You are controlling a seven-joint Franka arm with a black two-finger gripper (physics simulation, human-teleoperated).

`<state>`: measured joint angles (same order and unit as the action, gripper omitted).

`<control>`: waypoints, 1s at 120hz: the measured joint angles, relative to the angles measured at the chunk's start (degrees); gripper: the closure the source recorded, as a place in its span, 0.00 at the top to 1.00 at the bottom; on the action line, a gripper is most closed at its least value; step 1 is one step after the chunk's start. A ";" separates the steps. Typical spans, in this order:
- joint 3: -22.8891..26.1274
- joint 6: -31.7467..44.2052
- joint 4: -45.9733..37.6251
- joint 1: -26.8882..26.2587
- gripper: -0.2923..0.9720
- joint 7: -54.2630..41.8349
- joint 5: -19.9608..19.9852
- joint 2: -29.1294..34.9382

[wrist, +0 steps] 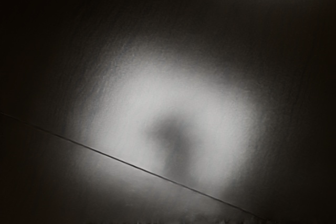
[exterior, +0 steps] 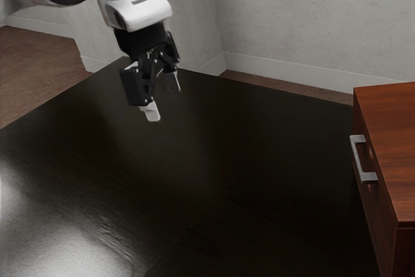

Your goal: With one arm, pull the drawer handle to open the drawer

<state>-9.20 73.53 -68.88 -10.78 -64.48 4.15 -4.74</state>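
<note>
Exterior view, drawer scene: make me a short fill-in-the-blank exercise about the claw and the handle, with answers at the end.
1. The claw hangs over the dark table, holding ____.
2. Its jaws stand ____, not shut.
3. The silver handle on the wooden cabinet is at the exterior view's ____ side.
Answers: nothing; open; right.

Glossy dark wood table (exterior: 259, 180), smooth reddish wood drawer (exterior: 392, 134), perhaps metal handle (exterior: 362, 157), matt black pincer (exterior: 163, 100).
</note>
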 joint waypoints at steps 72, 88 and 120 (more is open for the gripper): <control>12.24 11.61 -8.01 0.55 0.77 -36.07 -6.37 -0.22; 12.31 13.83 -7.76 -1.92 0.77 -40.41 -6.35 -1.78; 12.39 19.77 -8.16 -6.62 0.77 -46.69 -6.60 -3.87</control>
<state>3.20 93.29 -77.04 -17.39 -111.17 -2.45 -8.61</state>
